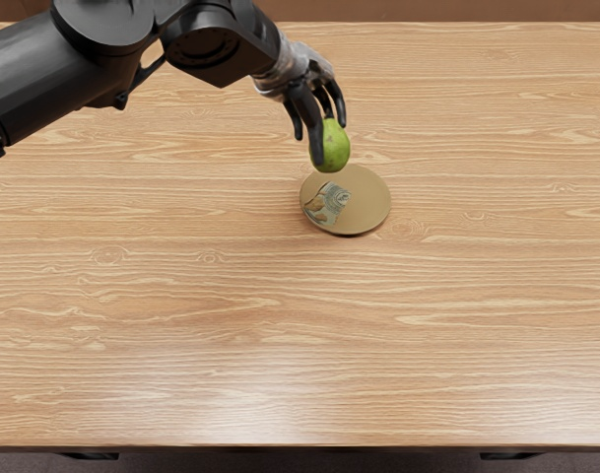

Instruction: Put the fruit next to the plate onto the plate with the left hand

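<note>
A green pear-like fruit (332, 146) hangs in the air, held by my left hand (317, 108), whose dark fingers curl around it. The left arm enters from the upper left of the head view. Just below and slightly right of the fruit lies a small round tan plate (364, 202) on the wooden table, with a shiny reflection on its left part. The fruit sits above the plate's far left rim, apart from it. The right arm does not show.
The wooden table (300, 335) fills the view, its front edge running along the bottom. No other objects stand on it. The bulky left arm (102, 49) covers the far left corner.
</note>
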